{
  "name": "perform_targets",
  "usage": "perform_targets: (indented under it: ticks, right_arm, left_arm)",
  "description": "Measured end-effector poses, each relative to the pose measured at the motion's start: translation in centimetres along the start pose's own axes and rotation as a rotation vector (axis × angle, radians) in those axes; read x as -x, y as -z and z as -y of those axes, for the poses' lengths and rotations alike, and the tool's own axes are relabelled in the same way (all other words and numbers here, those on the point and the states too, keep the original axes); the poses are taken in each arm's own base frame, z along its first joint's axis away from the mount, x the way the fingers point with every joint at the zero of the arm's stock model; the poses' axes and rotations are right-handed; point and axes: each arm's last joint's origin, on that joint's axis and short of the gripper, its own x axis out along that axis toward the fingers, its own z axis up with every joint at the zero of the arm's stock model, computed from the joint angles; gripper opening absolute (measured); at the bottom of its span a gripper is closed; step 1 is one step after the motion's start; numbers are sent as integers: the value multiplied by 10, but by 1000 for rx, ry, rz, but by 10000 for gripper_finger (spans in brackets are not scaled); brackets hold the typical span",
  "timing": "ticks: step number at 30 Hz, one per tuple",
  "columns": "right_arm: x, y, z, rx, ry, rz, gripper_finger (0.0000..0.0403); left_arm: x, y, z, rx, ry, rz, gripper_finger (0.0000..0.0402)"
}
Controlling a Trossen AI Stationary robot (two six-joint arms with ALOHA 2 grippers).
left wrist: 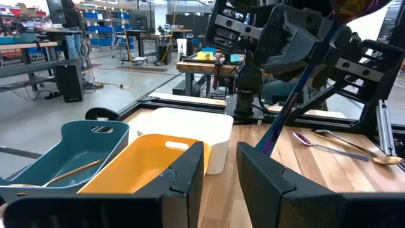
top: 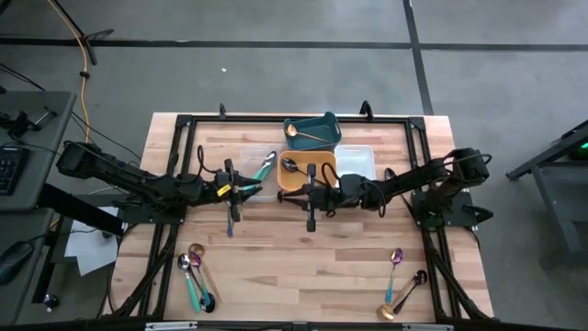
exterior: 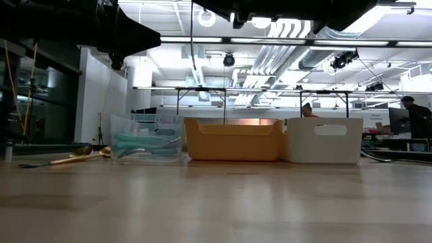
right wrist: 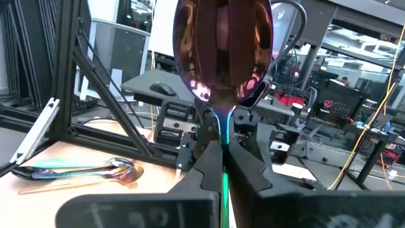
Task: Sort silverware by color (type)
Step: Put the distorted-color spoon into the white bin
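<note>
My right gripper (top: 309,195) hangs over the orange tray's (top: 296,187) near edge, shut on an iridescent pink-purple spoon (right wrist: 221,44). My left gripper (top: 246,191) faces it from beside the clear tray (top: 246,162); it is open, with nothing between its fingers (left wrist: 190,174). A teal-handled spoon (top: 266,165) lies in the clear tray, a dark spoon (top: 290,165) in the orange tray and a gold one (top: 303,135) in the teal tray (top: 323,124). More silverware lies on the table at the near left (top: 195,274) and near right (top: 401,285). My right gripper pinches the iridescent spoon's handle (right wrist: 222,149) between its two fingers, which come level from the table's right. The spoon is lifted clear and slants: its bowl (right wrist: 221,44) stands above the fingers, and the handle's free end (left wrist: 272,136) points down toward my left gripper.
The white tray (top: 356,162) stands to the right of the orange one. All the trays are grouped at the table's far middle (exterior: 233,140). A black frame (top: 184,124) runs along the table's edges. Bare wood (top: 303,267) lies between the two near groups of silverware.
</note>
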Motion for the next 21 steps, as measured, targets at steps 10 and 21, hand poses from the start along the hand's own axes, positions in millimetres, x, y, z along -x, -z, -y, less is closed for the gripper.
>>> perform_targets:
  ticks: [10, 21]
  right_arm:
    - [0, 2, 5, 12, 108, -36, 1]
    - [38, -15, 42, 93, 539, -431, 1]
  left_arm:
    - [0, 0, 0, 0, 0, 0, 87]
    - [0, 0, 0, -2, 0, -2, 87]
